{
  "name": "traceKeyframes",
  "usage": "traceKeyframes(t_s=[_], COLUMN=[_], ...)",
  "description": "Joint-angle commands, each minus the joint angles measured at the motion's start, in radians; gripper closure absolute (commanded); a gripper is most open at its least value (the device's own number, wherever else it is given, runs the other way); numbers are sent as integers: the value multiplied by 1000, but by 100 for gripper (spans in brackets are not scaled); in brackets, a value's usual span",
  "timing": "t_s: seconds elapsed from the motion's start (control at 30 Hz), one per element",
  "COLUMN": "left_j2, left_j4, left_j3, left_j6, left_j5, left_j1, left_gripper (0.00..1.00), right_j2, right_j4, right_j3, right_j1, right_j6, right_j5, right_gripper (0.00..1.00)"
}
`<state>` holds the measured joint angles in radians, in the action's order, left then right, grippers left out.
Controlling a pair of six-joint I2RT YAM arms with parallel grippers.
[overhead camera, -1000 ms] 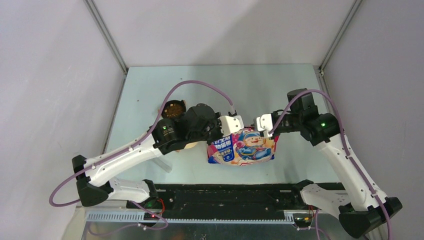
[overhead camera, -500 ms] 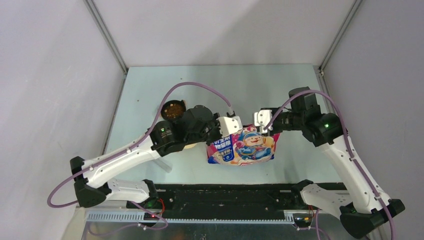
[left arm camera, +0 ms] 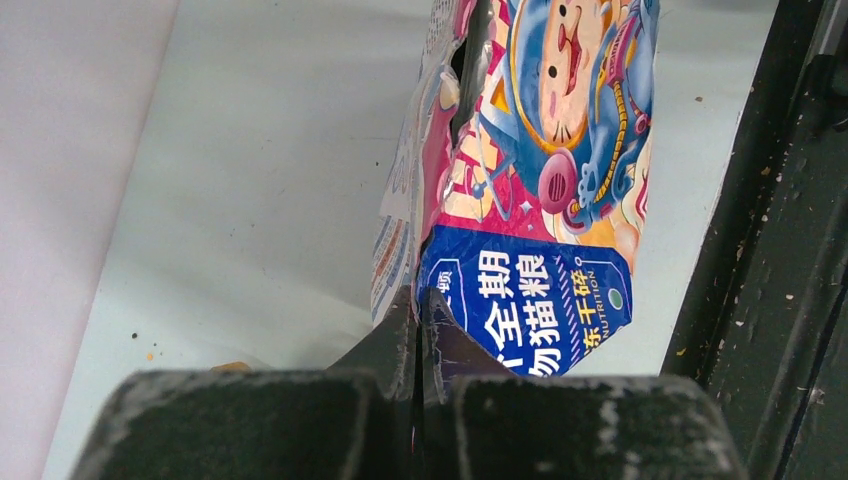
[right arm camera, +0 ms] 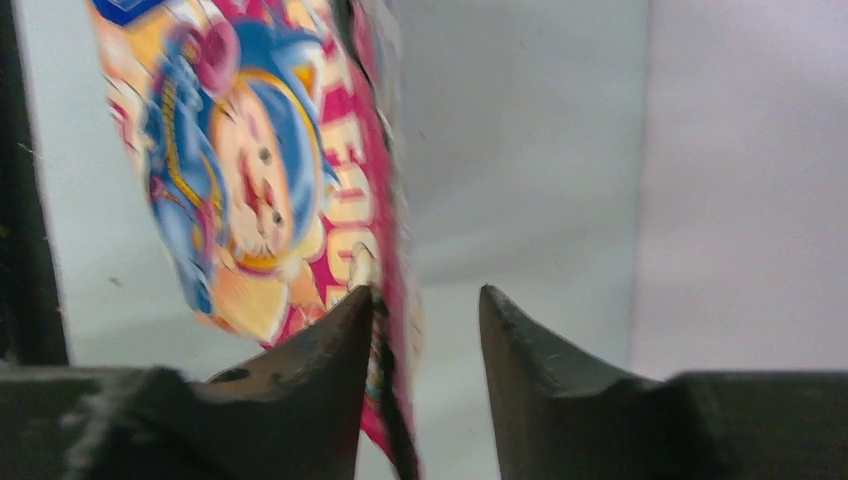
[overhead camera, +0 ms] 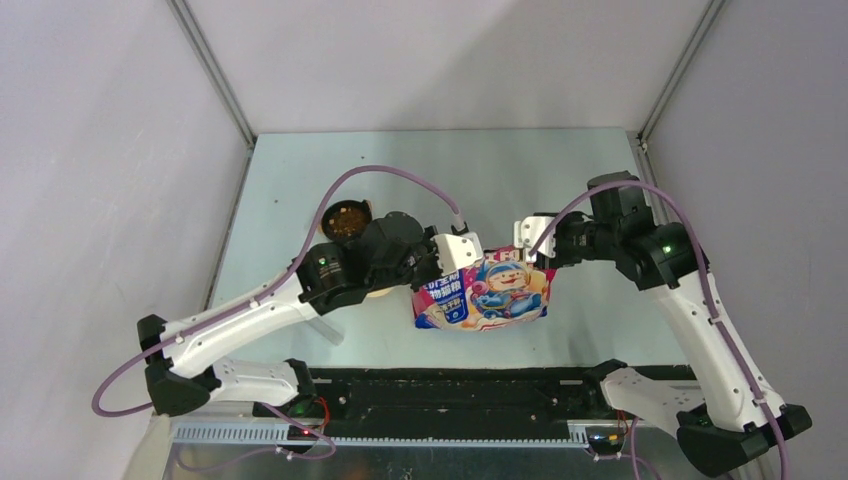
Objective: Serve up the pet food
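The glossy blue-and-pink cartoon-cat bag point(overhead camera: 483, 292) stands at the middle of the table. My left gripper point(overhead camera: 455, 262) is shut on the bag's left top edge; in the left wrist view the jaws point(left arm camera: 420, 300) pinch the edge of the bag point(left arm camera: 530, 180). My right gripper point(overhead camera: 530, 243) is open at the bag's right top corner; in the right wrist view point(right arm camera: 428, 300) the bag's edge point(right arm camera: 260, 170) lies against the left finger, inside the gap. Brown pet food point(overhead camera: 346, 220) fills a small round container behind my left arm.
A black rail point(overhead camera: 450, 385) runs along the near table edge, also in the left wrist view point(left arm camera: 780, 250). Grey walls close in the table point(overhead camera: 300, 170) on the left, right and back. A pale object point(overhead camera: 382, 292) is partly hidden under my left arm.
My right arm has shifted to the right and its gripper has moved slightly back at the bag's corner. The left gripper and the bag have barely moved.
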<state>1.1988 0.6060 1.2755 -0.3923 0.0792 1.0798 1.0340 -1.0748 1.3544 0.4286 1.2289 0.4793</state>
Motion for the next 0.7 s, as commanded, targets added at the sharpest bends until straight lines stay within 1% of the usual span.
traceKeyframes(t_s=[0.0, 0.03, 0.07, 0.1, 0.13, 0.17, 0.2, 0.23, 0.43, 0.47, 0.5, 0.53, 0.6, 0.63, 0.67], left_j2=[-88, -89, -89, -91, -90, -91, -91, -92, -89, -89, -92, -92, -98, -97, -98], left_j4=[-67, -65, -66, -66, -66, -68, -70, -73, -65, -65, -64, -66, -67, -66, -66], left_j3=[33, 33, 33, 31, 31, 30, 30, 30, 31, 31, 31, 29, 27, 27, 26], left_j6=[-17, -19, -21, -21, -23, -24, -26, -26, -29, -30, -31, -32, -35, -37, -38], left_j5=[62, 61, 60, 59, 57, 56, 56, 57, 60, 60, 59, 60, 62, 63, 63], left_j1=[-5, -5, -5, -5, -4, -4, -4, -4, -4, -4, -4, -4, -4, -4, -4], left_gripper=[100, 100, 100, 100, 100, 100, 100, 100, 100, 100, 100, 100, 100, 100, 100], right_j2=[-14, -11, -9, -3, 0, 5, 6, 9, 18, 16, 14, 15, 21, 22, 25], right_j4=[-26, -32, -38, -41, -46, -47, -47, -48, -64, -61, -61, -62, -69, -75, -78], right_j3=[49, 53, 56, 62, 67, 70, 74, 79, 126, 125, 122, 117, 113, 111, 106], right_j1=[-29, -34, -38, -47, -51, -55, -57, -62, -68, -68, -68, -70, -71, -73, -78], right_j6=[26, 32, 38, 38, 39, 40, 39, 33, 18, 16, 22, 26, 29, 31, 38], right_j5=[-137, -148, -160, -162, -162, -161, -157, -153, -140, -149, -175, -188, -226, -245, -252], right_gripper=[48, 46, 47, 54, 62, 84, 93, 100, 100, 96, 85, 69, 58, 57, 71])
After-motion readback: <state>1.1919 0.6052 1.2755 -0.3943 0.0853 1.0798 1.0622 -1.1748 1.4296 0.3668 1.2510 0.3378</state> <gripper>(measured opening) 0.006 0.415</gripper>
